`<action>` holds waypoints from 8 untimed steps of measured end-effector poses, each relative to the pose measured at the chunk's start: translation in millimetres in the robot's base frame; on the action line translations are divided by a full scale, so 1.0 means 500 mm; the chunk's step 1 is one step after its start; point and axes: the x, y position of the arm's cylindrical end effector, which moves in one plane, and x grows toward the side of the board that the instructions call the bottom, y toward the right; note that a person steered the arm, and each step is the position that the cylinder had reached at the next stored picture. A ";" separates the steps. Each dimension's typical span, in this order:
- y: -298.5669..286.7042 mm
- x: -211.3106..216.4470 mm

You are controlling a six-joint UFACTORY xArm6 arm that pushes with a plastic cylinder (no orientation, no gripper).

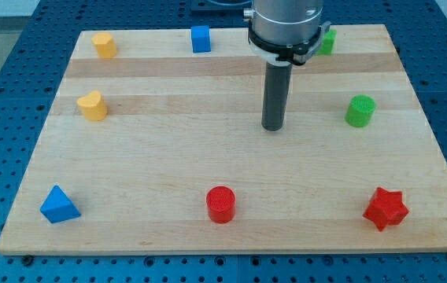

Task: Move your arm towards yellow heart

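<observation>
The yellow heart [92,105] lies on the wooden board [168,165] at the view's left, in the upper half. My tip [272,127] rests on the board right of centre, far to the right of the heart and a little lower in the view. Nothing touches the tip. A second yellow block [105,45], of hexagonal shape, sits near the board's top left corner above the heart.
A blue cube [201,38] is at the top centre. A green block [326,42] sits partly behind the arm at top right. A green cylinder [360,111] is right of the tip. A blue triangle [58,205], red cylinder [221,204] and red star [386,208] line the bottom.
</observation>
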 end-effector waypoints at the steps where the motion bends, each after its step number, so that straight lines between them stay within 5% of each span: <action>1: -0.002 0.000; 8: -0.037 0.018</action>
